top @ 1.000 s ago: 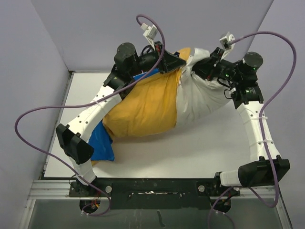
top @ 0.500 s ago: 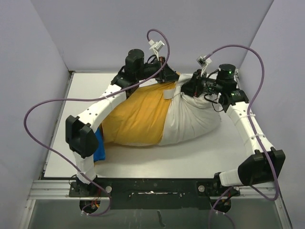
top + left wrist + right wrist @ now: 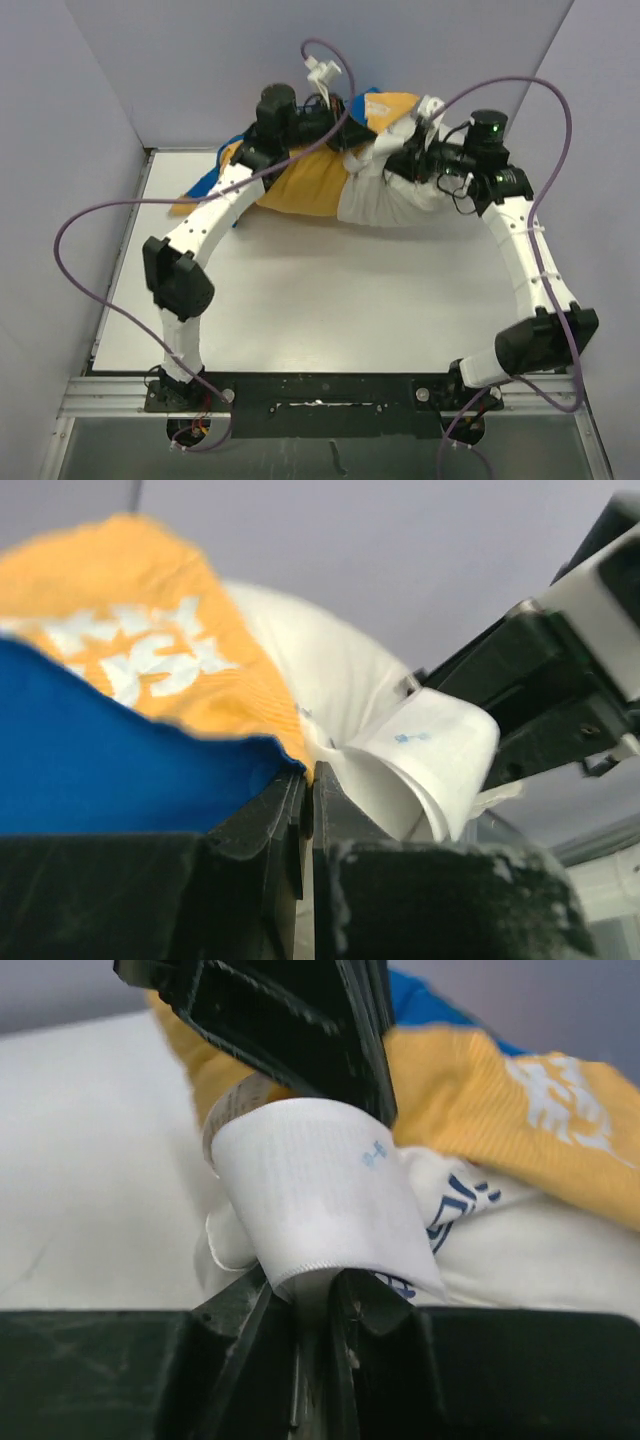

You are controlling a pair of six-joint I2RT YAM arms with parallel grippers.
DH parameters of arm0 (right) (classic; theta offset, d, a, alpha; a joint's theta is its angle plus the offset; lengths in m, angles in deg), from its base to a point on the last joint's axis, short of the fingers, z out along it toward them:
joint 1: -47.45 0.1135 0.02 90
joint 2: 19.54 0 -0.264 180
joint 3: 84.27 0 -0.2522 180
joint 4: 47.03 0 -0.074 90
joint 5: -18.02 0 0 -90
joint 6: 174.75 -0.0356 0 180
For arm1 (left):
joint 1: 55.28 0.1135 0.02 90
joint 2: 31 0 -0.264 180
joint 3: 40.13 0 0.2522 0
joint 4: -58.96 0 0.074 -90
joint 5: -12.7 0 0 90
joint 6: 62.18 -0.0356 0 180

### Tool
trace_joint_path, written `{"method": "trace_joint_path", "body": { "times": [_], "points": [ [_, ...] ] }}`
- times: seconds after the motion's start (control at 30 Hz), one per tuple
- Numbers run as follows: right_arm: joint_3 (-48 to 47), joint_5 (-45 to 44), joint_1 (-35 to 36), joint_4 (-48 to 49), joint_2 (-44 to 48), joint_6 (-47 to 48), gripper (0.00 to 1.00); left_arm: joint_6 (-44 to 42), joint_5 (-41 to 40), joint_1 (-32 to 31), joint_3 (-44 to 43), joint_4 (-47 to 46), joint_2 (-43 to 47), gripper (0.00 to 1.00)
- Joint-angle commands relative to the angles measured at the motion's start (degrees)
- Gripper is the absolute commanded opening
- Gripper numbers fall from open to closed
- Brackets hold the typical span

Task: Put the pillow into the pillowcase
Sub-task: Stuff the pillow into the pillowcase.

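Note:
The pillowcase (image 3: 305,185) shows its mustard-yellow side, with blue fabric at the left end and top edge, and hangs bunched near the back wall. The white pillow (image 3: 395,205) sticks out of its right end. My left gripper (image 3: 350,122) is shut on the pillowcase's rim (image 3: 250,750), where blue meets yellow. My right gripper (image 3: 388,157) is shut on the pillow, pinching its white sewn label (image 3: 310,1180). The two grippers almost touch: the left gripper (image 3: 300,1020) sits just above the label in the right wrist view. In the left wrist view the pillow (image 3: 300,650) bulges behind the rim.
The white tabletop (image 3: 330,300) stretches in front of the bundle. Grey walls close in at the back and both sides. Purple cables (image 3: 80,260) loop off both arms. A metal rail (image 3: 320,390) holds the arm bases at the near edge.
Both arms have carried the pillow and pillowcase away from the table's middle toward the back wall. The bundle now looks narrower and bunched. Both grips stayed shut.

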Motion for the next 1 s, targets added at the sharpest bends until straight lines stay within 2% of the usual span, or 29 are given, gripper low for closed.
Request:
{"method": "trace_joint_path", "body": {
  "times": [0.0,0.03,0.1,0.17,0.23,0.33,0.47,0.57,0.63,0.7,0.73,0.8,0.87,0.97],
  "points": [
    [11.10,12.91,8.75,-20.55,9.91,39.44,0.00,-11.45,-1.12,-12.82,31.75,-18.52,21.22,0.00],
    [16.10,11.57,9.09,-24.50,10.57,48.14,0.00,-12.18,-2.64,-13.95,40.53,-22.44,23.32,0.00],
    [25.39,7.65,9.49,-31.88,11.15,58.78,0.01,-10.35,-5.72,-15.08,55.75,-31.32,25.02,0.00],
    [32.96,3.44,9.60,-36.00,11.21,65.65,0.05,-6.50,-6.80,-15.99,67.08,-38.57,23.88,0.00],
    [37.96,1.14,9.51,-39.96,12.16,68.24,0.12,-3.71,-8.49,-18.15,75.29,-44.89,22.17,0.00],
    [40.88,0.77,8.88,-47.85,17.09,71.50,0.32,-1.86,-11.30,-22.38,81.73,-51.25,20.52,0.02],
    [38.18,3.31,6.39,-58.48,27.46,73.11,0.63,-1.93,-13.24,-24.20,85.29,-52.09,21.79,0.18],
    [32.88,3.00,2.81,-65.67,32.65,73.86,0.75,-4.20,-14.74,-24.15,89.17,-47.59,28.85,0.44],
    [28.84,1.22,-0.62,-68.09,34.41,71.90,0.79,-6.66,-16.86,-24.10,91.21,-41.52,35.73,0.60],
    [25.64,-1.69,-3.56,-66.49,35.25,66.53,0.80,-9.50,-19.48,-24.06,91.76,-31.91,44.01,0.73],
    [24.61,-3.59,-4.88,-64.17,35.45,62.67,0.81,-10.54,-20.65,-23.86,91.22,-24.04,47.90,0.78],
    [23.78,-7.53,-8.21,-56.43,35.28,55.20,0.83,-12.58,-22.49,-22.70,87.74,-11.57,54.44,0.83],
    [23.77,-8.82,-12.48,-50.69,34.14,50.44,0.86,-14.09,-23.78,-20.95,82.13,-0.77,58.56,0.84],
    [23.44,-4.91,-21.74,-44.11,30.75,44.32,0.86,-15.81,-25.86,-18.86,72.49,8.09,59.27,0.84]
  ]
}}
